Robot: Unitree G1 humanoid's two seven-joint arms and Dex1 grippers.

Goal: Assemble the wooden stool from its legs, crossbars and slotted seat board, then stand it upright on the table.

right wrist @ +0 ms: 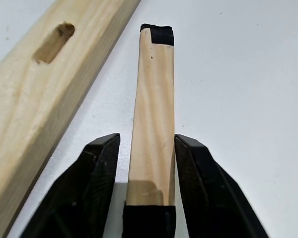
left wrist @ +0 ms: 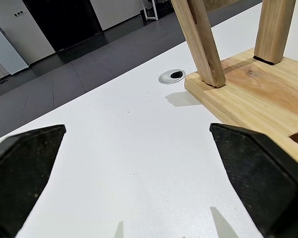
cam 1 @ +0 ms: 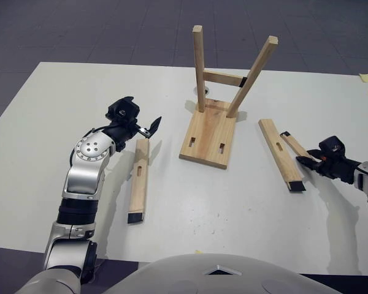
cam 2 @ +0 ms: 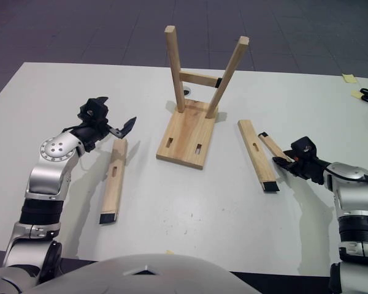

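- Seat board: lies flat, underside up, mid-tabletop toward the far edge. Judged placed so that the legs can go in from above.
- Upright legs: two stand in the board's far end, leaning slightly apart, tied by the fitted crossbar. That half of the frame looks done.
- Empty slots: two remain open at the board's near end.
- Left loose leg: flat on the tabletop beside the board's left, black-capped end toward the near edge, mortise facing up.
- Left gripper: spread wide, holding nothing, above that leg's far end and facing the board. I judge it posed for a later pick.
- Right loose leg: flat on the board's right, mortise up.
- Loose crossbar: flat on the tabletop, just beside the right loose leg on the right-edge side.
- Right gripper: straddles the loose crossbar's near end. Whether it is clamped, I cannot tell.
- Judgement: the step in hand is picking up this crossbar, roughly halfway through the assembly.
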